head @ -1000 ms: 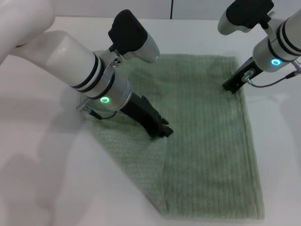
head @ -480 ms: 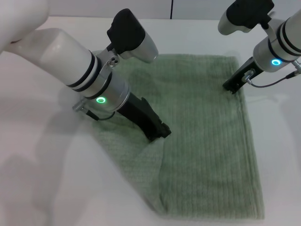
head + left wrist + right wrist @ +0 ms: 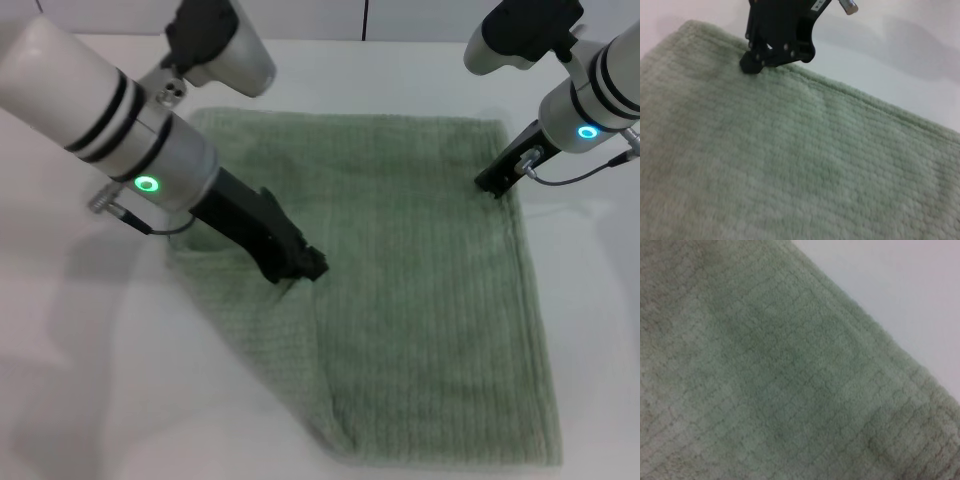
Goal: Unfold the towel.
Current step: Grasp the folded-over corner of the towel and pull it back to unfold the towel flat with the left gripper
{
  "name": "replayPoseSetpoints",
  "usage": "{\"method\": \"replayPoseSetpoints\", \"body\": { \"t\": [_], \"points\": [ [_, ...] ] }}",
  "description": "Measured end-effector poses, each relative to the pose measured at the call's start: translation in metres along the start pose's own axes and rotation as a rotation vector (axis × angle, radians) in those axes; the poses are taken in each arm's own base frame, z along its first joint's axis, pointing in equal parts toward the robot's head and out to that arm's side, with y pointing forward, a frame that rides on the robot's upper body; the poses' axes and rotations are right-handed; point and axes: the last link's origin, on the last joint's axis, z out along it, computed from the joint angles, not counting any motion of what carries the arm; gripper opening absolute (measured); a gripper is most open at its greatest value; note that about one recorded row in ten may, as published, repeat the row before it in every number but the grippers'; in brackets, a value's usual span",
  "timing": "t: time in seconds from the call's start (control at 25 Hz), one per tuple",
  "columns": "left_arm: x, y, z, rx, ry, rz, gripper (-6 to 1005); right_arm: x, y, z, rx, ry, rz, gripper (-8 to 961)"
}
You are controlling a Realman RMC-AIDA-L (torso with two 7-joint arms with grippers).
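Observation:
The sage-green towel (image 3: 430,270) lies on the white table, its left part still doubled over in a diagonal fold. My left gripper (image 3: 303,266) is low over the towel's middle left, shut on the edge of the upper layer. At the far right edge, my right gripper (image 3: 495,186) is shut, its tip on the towel's hem. The left wrist view shows that right gripper (image 3: 751,64) from across the towel (image 3: 790,165), tip on the border. Only towel (image 3: 765,370) and a strip of table fill the right wrist view.
The white table (image 3: 590,330) surrounds the towel, with bare surface to the right, at the front left and behind. A dark vertical seam (image 3: 364,18) runs up the back wall.
My left arm has swung left and back, and its gripper has just closed on the upper layer; the diagonal fold is about where it was. The right arm has not moved.

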Motion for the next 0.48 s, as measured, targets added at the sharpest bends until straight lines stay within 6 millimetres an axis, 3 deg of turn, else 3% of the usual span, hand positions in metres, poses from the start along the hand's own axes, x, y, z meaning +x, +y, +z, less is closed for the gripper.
{"method": "replayPoseSetpoints", "body": {
  "t": [0.48],
  "points": [
    [-0.011, 0.002, -0.024, -0.046, -0.064, -0.019, 50, 0.001, 0.001, 0.001, -0.003, 0.005, -0.006, -1]
  ]
}}
